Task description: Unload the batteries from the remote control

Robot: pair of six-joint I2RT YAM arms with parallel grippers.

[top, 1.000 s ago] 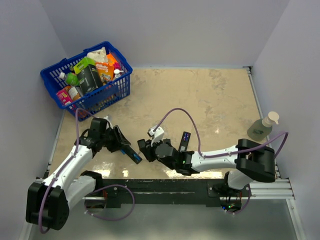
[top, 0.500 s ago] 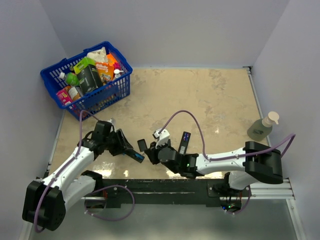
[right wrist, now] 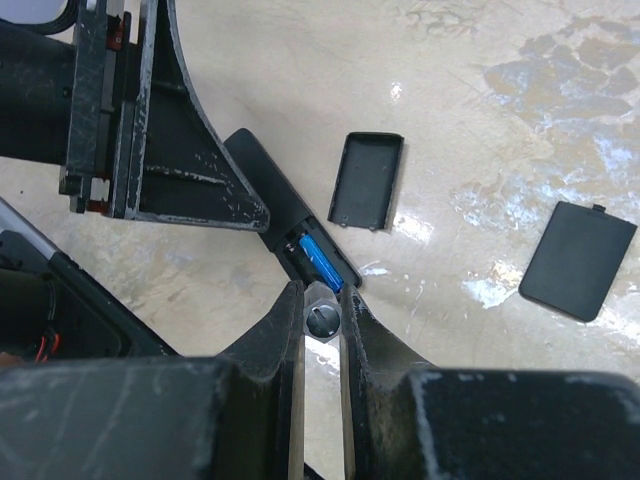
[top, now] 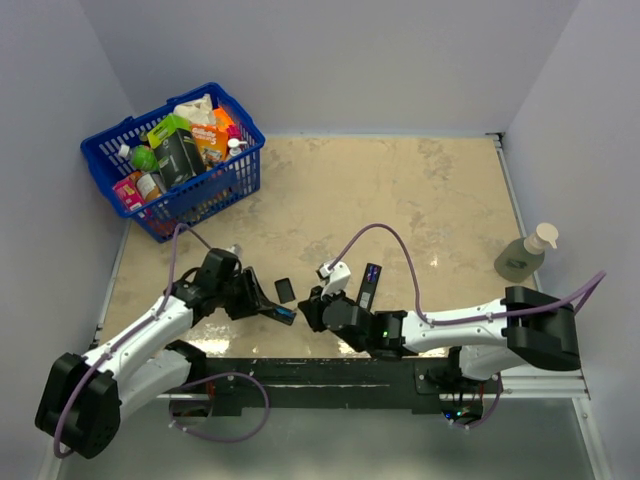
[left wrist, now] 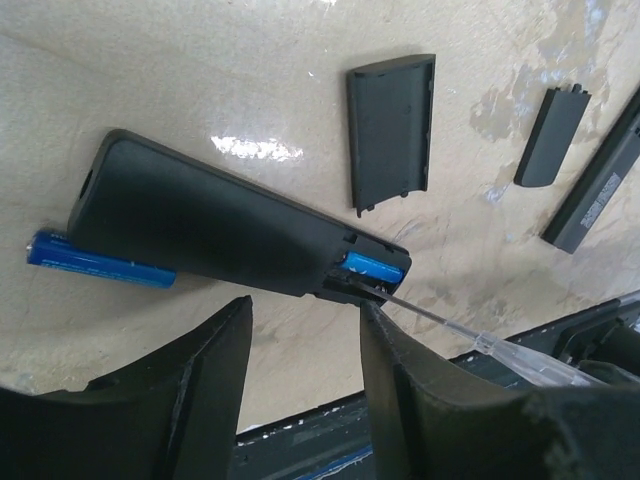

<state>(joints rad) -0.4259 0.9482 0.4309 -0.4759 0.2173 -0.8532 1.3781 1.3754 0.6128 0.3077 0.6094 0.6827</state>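
The black remote control (left wrist: 215, 225) lies on the table with its battery bay open at one end. One blue battery (left wrist: 375, 267) sits in the bay, and a second battery (left wrist: 95, 260) lies loose by the other end. My left gripper (left wrist: 305, 320) stands open just short of the remote, with only table between its fingers. My right gripper (right wrist: 322, 315) is shut on a clear-handled screwdriver (right wrist: 322, 318) whose shaft (left wrist: 440, 315) reaches into the bay beside the battery (right wrist: 322, 262). From above, both grippers (top: 262, 303) (top: 312, 308) meet at the remote (top: 278, 311).
Two black cover pieces (left wrist: 390, 130) (left wrist: 555, 135) lie beyond the remote. A second remote (top: 370, 285) lies just to the right. A blue basket (top: 175, 160) of groceries stands back left. A soap bottle (top: 525, 255) is at the right edge.
Both grippers have shifted right and nearer the front edge. The right gripper pulled back, uncovering a cover piece on the table. The left jaws stand slightly wider.
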